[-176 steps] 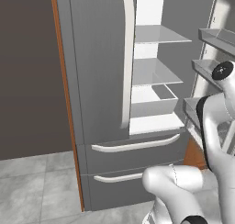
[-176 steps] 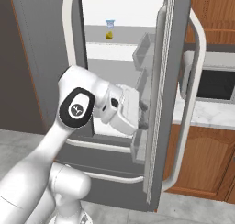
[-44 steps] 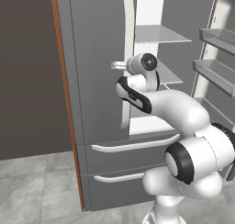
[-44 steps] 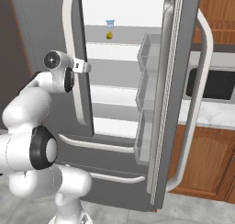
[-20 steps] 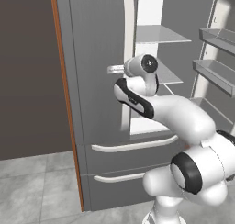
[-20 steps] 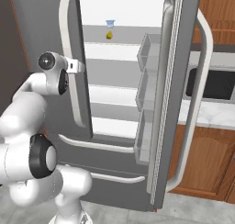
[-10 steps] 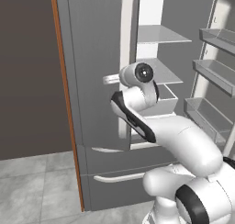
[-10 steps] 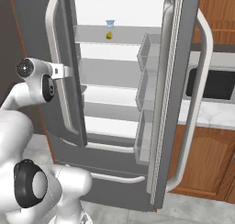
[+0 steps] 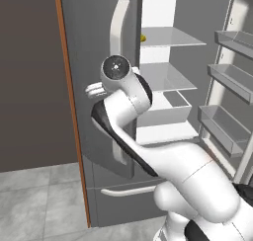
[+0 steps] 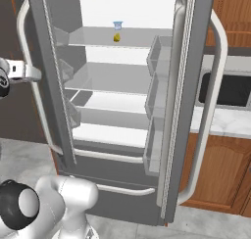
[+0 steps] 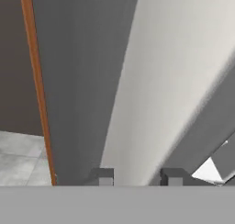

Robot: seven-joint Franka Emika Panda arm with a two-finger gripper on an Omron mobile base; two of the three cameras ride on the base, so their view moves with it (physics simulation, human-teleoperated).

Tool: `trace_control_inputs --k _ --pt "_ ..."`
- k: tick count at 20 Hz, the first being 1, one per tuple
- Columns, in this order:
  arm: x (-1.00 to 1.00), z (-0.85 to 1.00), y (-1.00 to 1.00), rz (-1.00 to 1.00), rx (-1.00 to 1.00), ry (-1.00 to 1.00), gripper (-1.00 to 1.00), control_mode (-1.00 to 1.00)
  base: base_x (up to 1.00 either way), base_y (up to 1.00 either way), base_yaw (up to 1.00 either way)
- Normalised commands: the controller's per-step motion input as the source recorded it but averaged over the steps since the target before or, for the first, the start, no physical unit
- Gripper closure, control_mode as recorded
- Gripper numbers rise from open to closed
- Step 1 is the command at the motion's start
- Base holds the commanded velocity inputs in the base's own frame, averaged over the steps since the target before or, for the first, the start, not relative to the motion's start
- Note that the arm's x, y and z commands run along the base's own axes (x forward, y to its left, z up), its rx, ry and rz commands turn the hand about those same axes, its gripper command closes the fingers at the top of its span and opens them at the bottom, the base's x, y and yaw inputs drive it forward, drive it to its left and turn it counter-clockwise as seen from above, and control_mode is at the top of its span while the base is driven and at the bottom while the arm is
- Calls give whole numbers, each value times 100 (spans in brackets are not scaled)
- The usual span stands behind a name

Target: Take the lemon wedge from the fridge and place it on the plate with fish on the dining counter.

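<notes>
The fridge (image 10: 118, 172) stands with both doors swung open. Its white inside and glass shelves show. On the top shelf lies the tiny yellow lemon wedge (image 10: 116, 37), also seen past the left door's edge (image 9: 143, 38). My gripper (image 11: 136, 176) is at the left door's long pale handle (image 11: 174, 81). One fingertip sits on each side of the handle, close against it. From the base views the gripper (image 9: 94, 90) (image 10: 35, 75) is far to the left of the lemon wedge and lower than it. The plate with fish and the dining counter are out of view.
A small pale blue cup (image 10: 117, 25) stands just behind the wedge. The open right door (image 10: 191, 86) carries bins (image 9: 232, 77) and a curved handle (image 10: 215, 86). Beyond it are a microwave (image 10: 228, 88) and wooden cabinets (image 10: 220, 174). A dark wall (image 9: 29, 77) lies to the left.
The left fridge door has swung much wider open with my gripper on its handle. The arm has swept leftward with it.
</notes>
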Motion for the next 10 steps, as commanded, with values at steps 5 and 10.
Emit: trace_control_inputs --k 5,10 --pt "-50 63 100 -8 -8 -6 -100 -100 0 0 0" --pt "-71 -16 47 -5 -6 -5 -100 -100 0 0 0"
